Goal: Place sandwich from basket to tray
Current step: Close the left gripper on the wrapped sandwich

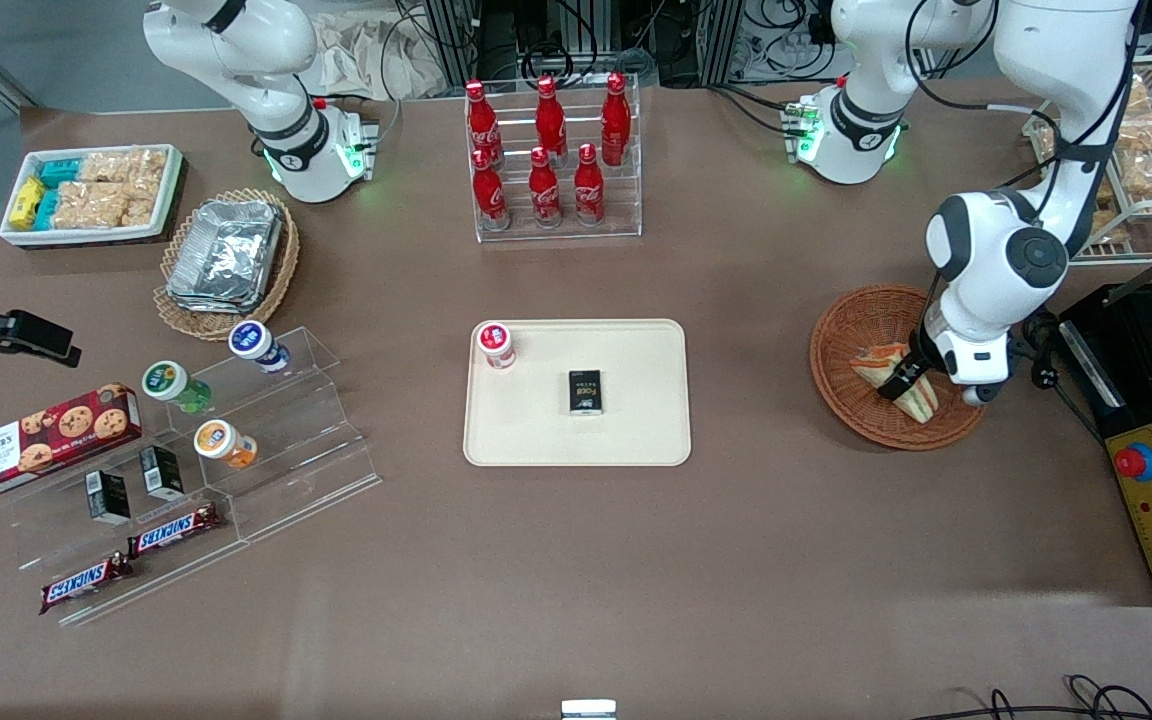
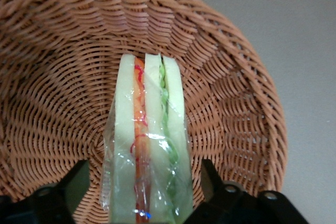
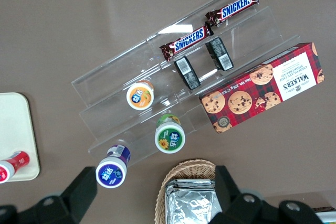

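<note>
Gripper (image 1: 904,380) lowered into basket (image 1: 851,330), fingers (image 2: 220,187) spread wide either side of wrapped sandwich (image 2: 149,140), tray (image 1: 636,440) well apart.

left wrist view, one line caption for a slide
Open claw straddling the wrapped sandwich in the wicker basket

Sandwich (image 1: 896,377) lies in basket (image 1: 851,335), toward the working arm's end of the table. Gripper (image 1: 904,383) straddles it, fingers (image 2: 71,187) apart. Tray (image 1: 636,440) lies mid-table.
</note>
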`<action>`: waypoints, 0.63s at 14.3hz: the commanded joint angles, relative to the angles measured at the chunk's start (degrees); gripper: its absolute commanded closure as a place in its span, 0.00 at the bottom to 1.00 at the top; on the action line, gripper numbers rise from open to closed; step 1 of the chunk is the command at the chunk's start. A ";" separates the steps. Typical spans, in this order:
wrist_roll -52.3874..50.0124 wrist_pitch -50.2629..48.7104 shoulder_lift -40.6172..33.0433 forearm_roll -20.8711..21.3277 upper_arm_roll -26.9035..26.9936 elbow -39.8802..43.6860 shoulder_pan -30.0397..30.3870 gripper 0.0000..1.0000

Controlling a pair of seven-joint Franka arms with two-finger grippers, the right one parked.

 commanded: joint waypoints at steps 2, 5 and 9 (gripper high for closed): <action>-0.42 3.48 -1.03 0.38 -0.30 -1.56 -0.12 1.00; 1.76 -2.37 -4.98 0.56 -0.48 -0.33 -0.21 1.00; 9.67 -9.25 -10.87 0.56 -0.39 2.66 -0.03 1.00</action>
